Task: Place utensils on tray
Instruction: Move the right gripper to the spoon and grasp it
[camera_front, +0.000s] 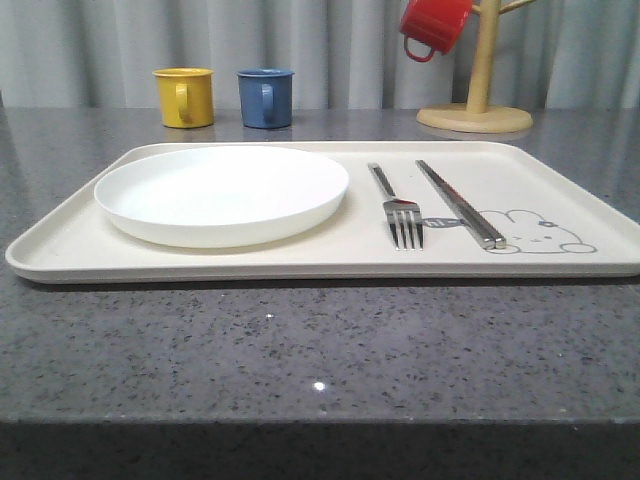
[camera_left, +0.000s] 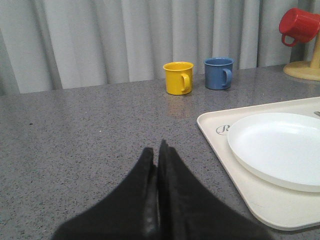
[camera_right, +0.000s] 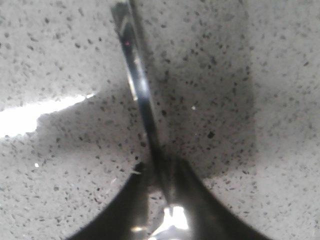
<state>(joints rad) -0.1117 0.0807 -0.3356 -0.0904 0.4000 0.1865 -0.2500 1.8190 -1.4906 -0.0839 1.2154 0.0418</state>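
The cream tray (camera_front: 352, 243) lies across the middle of the counter. On it are a round white plate (camera_front: 220, 195) at the left, a silver fork (camera_front: 401, 214) and a pair of metal chopsticks (camera_front: 459, 203) at the right. In the left wrist view my left gripper (camera_left: 157, 148) is shut and empty over bare counter, beside the tray's (camera_left: 214, 131) left end and the plate (camera_left: 280, 147). In the right wrist view my right gripper (camera_right: 161, 167) is closing round the shiny slim handle of the spoon (camera_right: 137, 85), close above the speckled counter. The spoon's bowl is hidden.
A yellow mug (camera_front: 184, 96) and a blue mug (camera_front: 265, 97) stand behind the tray. A red mug (camera_front: 432, 25) hangs on a wooden mug tree (camera_front: 475, 118) at the back right. Grey curtain closes the back.
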